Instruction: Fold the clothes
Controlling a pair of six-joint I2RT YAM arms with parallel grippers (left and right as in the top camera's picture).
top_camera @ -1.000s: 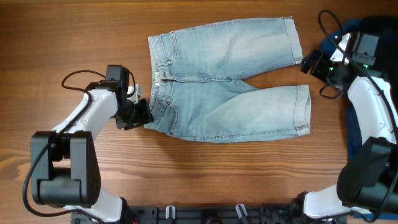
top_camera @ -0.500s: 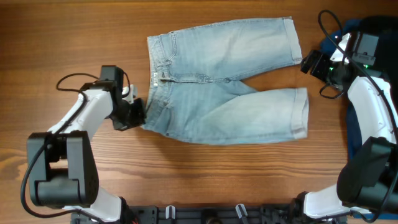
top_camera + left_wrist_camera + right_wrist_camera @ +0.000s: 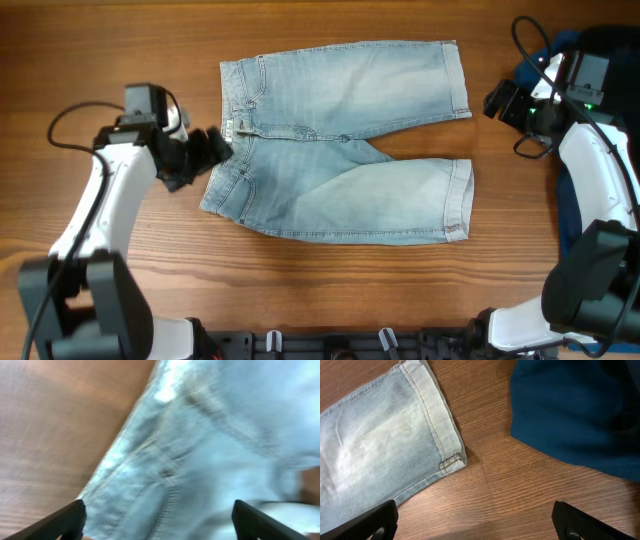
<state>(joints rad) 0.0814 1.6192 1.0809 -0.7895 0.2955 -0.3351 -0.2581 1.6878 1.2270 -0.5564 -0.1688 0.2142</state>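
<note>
Shorts (image 3: 340, 140): spread flat mid-desk (image 3: 330, 290), waistband (image 3: 232, 130) toward the left side, both legs toward the right.
Left jaws: apart, raised over the waistband edge, denim and bare desk filling the wrist view. That view is blurred.
Right jaws: wide apart, nothing between them, above bare desk between the far leg's cuff (image 3: 436, 422) and the navy garment (image 3: 580, 415).
Navy garment: at the desk's right edge, apart from the shorts.

left wrist view: you get the shorts (image 3: 200, 450) smeared by blur, stitching unreadable | right wrist view: navy garment (image 3: 580, 410) cut off top and right | overhead: right arm (image 3: 598, 170) covers most of it
</note>
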